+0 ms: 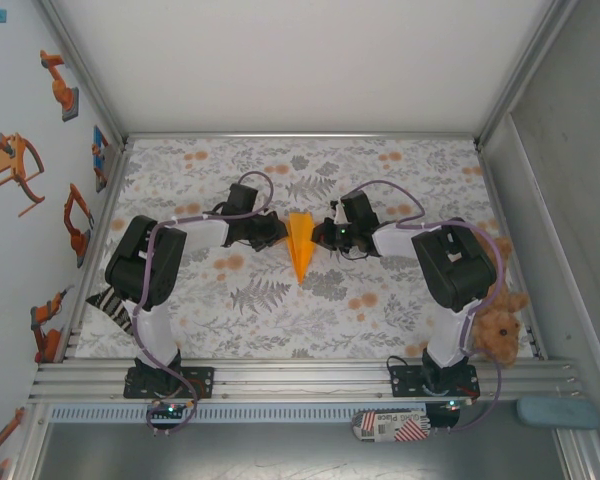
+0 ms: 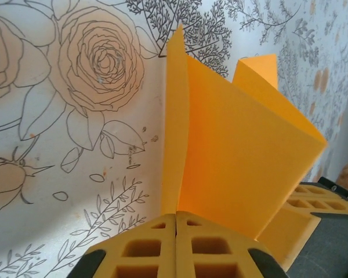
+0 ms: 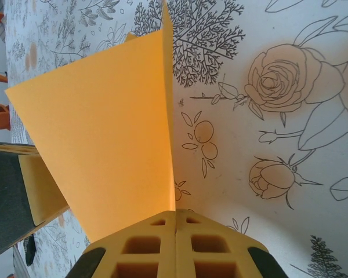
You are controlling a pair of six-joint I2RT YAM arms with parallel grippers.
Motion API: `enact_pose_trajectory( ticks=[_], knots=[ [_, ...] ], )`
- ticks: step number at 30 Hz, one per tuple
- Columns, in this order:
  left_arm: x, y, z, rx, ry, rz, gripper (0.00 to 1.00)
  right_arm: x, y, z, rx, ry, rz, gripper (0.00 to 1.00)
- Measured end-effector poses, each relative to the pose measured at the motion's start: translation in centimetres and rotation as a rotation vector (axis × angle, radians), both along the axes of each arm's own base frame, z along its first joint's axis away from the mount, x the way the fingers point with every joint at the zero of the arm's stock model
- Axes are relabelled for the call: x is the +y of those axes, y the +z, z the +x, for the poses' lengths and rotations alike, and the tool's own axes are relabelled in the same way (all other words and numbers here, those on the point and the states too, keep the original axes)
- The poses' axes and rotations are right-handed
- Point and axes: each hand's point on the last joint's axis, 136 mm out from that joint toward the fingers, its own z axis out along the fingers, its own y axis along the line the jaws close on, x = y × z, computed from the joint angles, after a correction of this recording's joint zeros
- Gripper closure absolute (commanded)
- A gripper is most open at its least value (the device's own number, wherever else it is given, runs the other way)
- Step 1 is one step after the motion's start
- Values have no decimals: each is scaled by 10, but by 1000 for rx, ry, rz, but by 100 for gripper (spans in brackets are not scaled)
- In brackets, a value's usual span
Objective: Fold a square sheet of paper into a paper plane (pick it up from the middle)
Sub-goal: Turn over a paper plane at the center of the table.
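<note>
Paper plane (image 1: 300,247): orange-yellow dart with a centre crease, nose toward the arm bases, at mid-table over the flowered cloth (image 1: 280,300) and between the two grippers. Whether it touches the cloth cannot be told.
Left gripper (image 2: 176,219): jaws pressed together, with the folded layers rising from the seam between them. It pinches the plane from its own side.
Right gripper (image 3: 175,215): jaws likewise closed tight, with a wing panel fanning up from the seam. It pinches the opposite side.
Weight: judged next to nothing, so a light pinch should carry it.
Stiffness: thin sheet, probably limp across the flat panels and firmer along the creases. In the left wrist view the layers stand splayed apart rather than lying flat.
Surface: smooth and matte, and likely to slip from the pads if only a single layer is caught.
Fragility: dents and creases easily. Opposed pulls from two grips could tear it or spring a fold open.
Best hold: probably on the keel along the centre crease, about mid-length, where the layers stack. Wing edges and the nose are poorer places.
Plush teddy (image 1: 497,330): beside the right arm's base, well apart from the plane.
</note>
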Motion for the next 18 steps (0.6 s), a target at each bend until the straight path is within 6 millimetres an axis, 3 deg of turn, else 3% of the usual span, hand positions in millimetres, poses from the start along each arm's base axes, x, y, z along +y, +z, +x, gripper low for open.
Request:
enact_pose_trajectory(
  ticks=[5, 12, 18],
  knots=[
    [7, 1, 0, -12, 14, 39, 100, -7, 1, 2, -1, -7, -10, 99],
    [20, 26, 0, -101, 59, 58, 100, -13, 14, 7, -33, -23, 0, 99],
    [28, 15, -3, -97, 78, 88, 99, -20, 2, 2, -14, -38, -21, 98]
  ],
)
